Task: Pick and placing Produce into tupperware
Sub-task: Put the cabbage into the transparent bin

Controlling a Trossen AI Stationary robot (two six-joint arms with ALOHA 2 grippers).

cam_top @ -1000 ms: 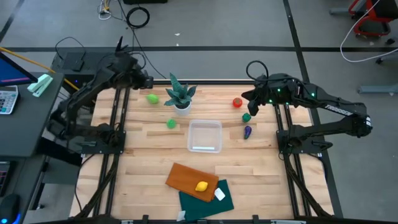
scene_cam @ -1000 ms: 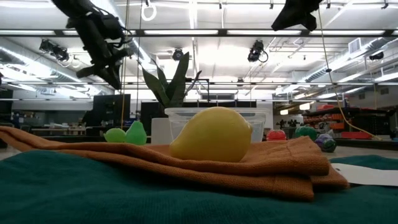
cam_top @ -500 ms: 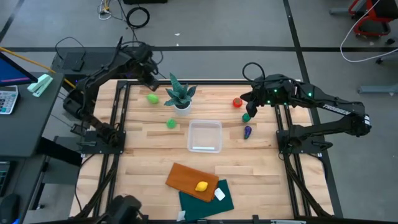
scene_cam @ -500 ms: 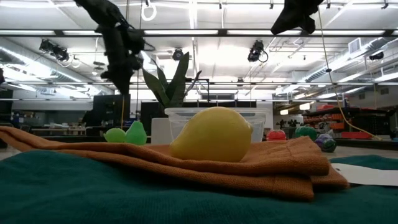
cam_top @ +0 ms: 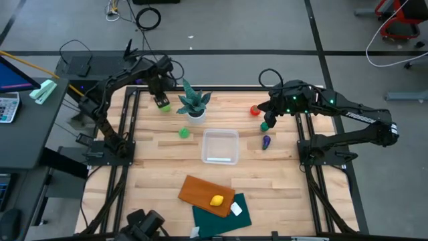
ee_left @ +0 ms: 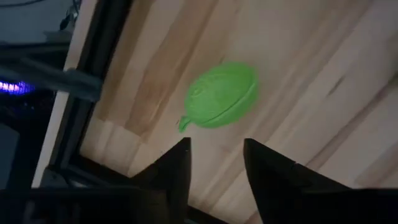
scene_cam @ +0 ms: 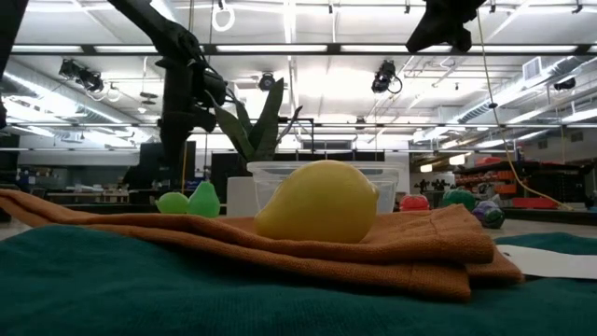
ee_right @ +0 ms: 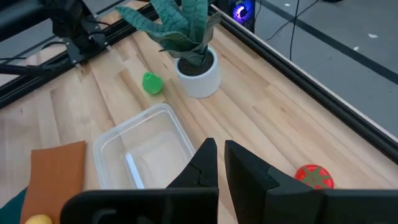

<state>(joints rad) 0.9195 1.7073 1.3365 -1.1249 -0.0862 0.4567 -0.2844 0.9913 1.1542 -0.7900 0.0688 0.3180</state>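
Observation:
My left gripper [cam_top: 161,98] hangs open just above a light green piece of produce [ee_left: 221,102] that lies on the wood near the table's far left corner [cam_top: 164,106]; it touches nothing. A second light green piece [cam_top: 184,133] lies nearer the clear tupperware [cam_top: 221,158], which holds no produce. My right gripper [cam_top: 267,112] hovers shut at the far right, above the red piece [cam_top: 255,110], the dark green piece [cam_top: 265,125] and the purple piece [cam_top: 266,141]. The yellow piece [cam_top: 217,200] rests on the orange-brown cloth.
A spiky potted plant [cam_top: 194,104] stands just right of my left gripper, between it and the tupperware. The orange-brown cloth [cam_top: 200,191] and a dark green cloth [cam_top: 224,215] lie at the near edge. Dark frame rails run along both sides of the table.
My left gripper has come down, tipping to point downward over the light green piece by the plant. My right arm has hardly moved. No produce has moved.

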